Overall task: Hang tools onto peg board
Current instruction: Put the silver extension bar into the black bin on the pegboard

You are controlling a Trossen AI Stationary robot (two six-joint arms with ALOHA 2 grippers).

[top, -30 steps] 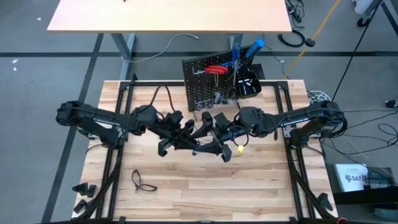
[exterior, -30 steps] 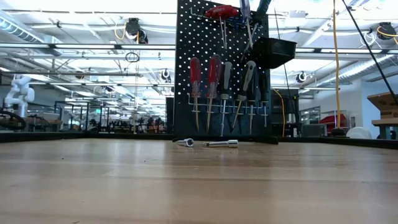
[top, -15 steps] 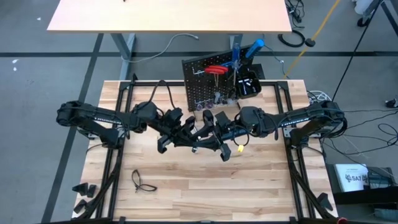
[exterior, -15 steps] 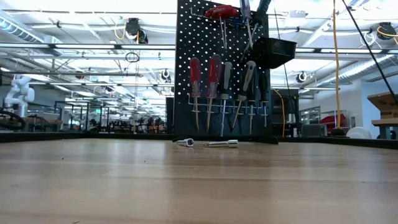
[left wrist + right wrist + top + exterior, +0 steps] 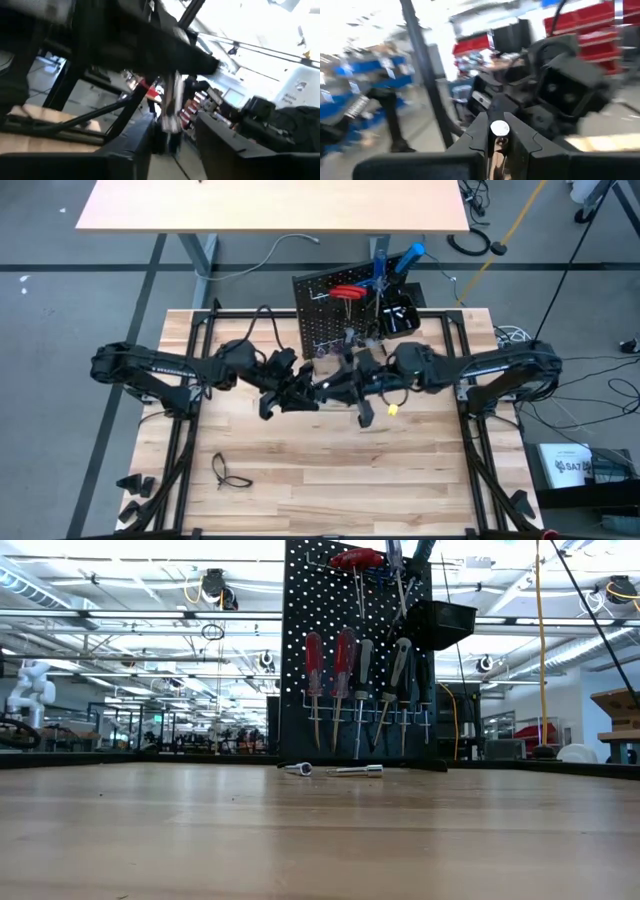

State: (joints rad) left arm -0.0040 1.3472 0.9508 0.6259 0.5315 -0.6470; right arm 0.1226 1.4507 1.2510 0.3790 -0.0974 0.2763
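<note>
The right gripper (image 5: 350, 385) is closed on a small silver bit (image 5: 499, 128); in the right wrist view the round end of the bit shows between the two dark fingers (image 5: 479, 131), so its long axis runs along the fingers. In the high view this gripper hangs over the middle of the table (image 5: 300, 490), just in front of the peg board (image 5: 330, 315). The left gripper (image 5: 300, 392) is just beside it, nearly touching, and is opening, no longer holding the tool (image 5: 172, 107).

The move to come turns, I judge, on the way from the right gripper to the board: the board lies directly toward the far edge of the table, and the right arm is the nearer one to the hook rail and the black bin (image 5: 440, 622) at the board's right side. The near half of the table is open, except for a small black cable loop (image 5: 228, 470) near the front left corner.

On the table at the foot of the board lie two more silver bits (image 5: 340, 770). On the board hang the screwdrivers (image 5: 345, 680) in a row, with a red handle (image 5: 355, 557) above. The room between the two wrists is very small, so a collision is the risk.
</note>
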